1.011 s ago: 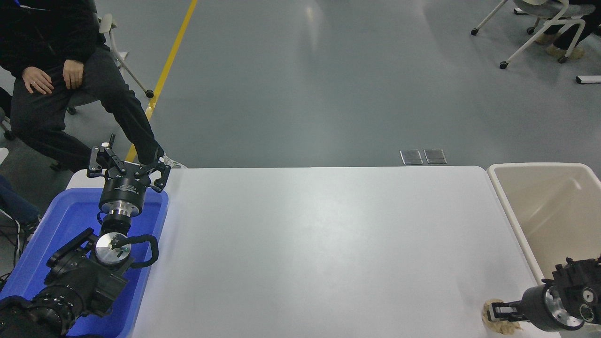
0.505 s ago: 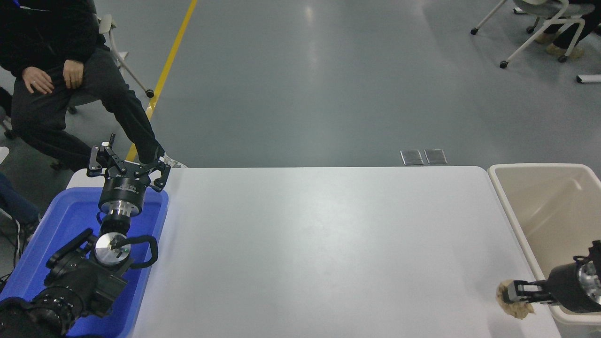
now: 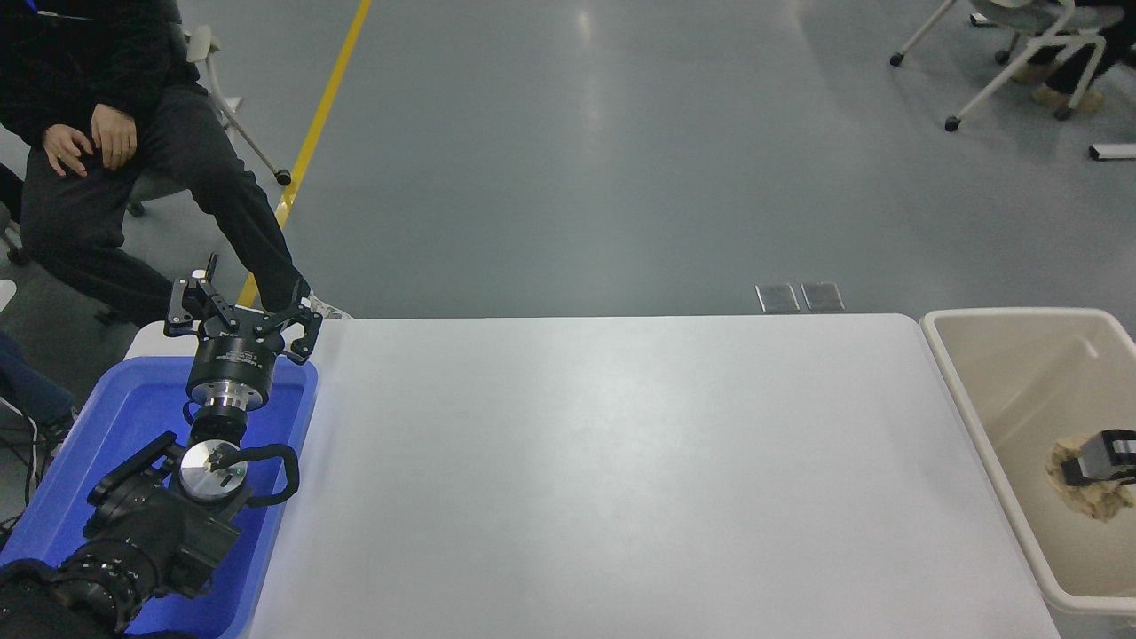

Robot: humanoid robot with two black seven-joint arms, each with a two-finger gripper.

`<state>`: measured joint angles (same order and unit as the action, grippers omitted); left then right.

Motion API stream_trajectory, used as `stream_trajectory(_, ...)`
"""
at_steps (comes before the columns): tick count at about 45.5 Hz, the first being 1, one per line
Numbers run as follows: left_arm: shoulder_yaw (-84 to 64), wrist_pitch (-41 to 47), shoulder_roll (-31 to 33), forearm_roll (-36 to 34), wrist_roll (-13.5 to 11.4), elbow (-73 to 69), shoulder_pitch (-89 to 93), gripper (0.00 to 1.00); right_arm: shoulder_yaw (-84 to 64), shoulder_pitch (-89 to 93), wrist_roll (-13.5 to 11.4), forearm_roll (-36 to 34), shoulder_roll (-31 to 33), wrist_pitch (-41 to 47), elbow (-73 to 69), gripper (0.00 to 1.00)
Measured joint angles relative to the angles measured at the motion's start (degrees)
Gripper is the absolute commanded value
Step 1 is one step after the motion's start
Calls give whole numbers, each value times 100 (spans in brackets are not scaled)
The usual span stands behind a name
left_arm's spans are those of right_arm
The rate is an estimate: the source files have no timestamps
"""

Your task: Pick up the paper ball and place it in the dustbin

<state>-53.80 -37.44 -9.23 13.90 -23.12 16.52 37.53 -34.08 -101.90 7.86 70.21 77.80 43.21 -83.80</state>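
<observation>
1 paper ball (image 3: pixel 1084 490), light, soft, squashy. Right tool (image 3: pixel 1100 459) pinching its top, over dustbin (image 3: pixel 963 404). Easy hold anywhere. Left tool (image 3: pixel 241 306) spread, parked at blue tray (image 3: pixel 89 444).

text: none legible | left wrist (image 3: pixel 232 359) print: too small to read

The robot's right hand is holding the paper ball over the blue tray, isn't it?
Not quite. The right hand does hold the paper ball, but over the beige dustbin, not the blue tray. The head view shows it at the table's right end.
</observation>
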Motion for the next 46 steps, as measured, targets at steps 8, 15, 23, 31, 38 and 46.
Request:
stream_trajectory(8,1,0,0,-4,0,0,0,99,4,-493,-30,136,85,101,-12,0)
stream_trajectory(15,1,0,0,-5,-1,0,0,99,90,-759,-64,178,108,142,80,0)
stream_trajectory(23,2,0,0,-4,-5,0,0,99,330,-848,-99,147,78,163,428,0)
stream_trajectory(31,2,0,-1,-4,-6,0,0,99,469,-565,-112,-380,-162,87,1233,0)
stream_trajectory(38,2,0,0,-4,-5,0,0,99,538,41,-111,-1483,-628,-646,2196,0)
stream_trajectory(46,2,0,0,0,-6,0,0,99,583,851,-114,-3031,-1305,-1720,3287,0)
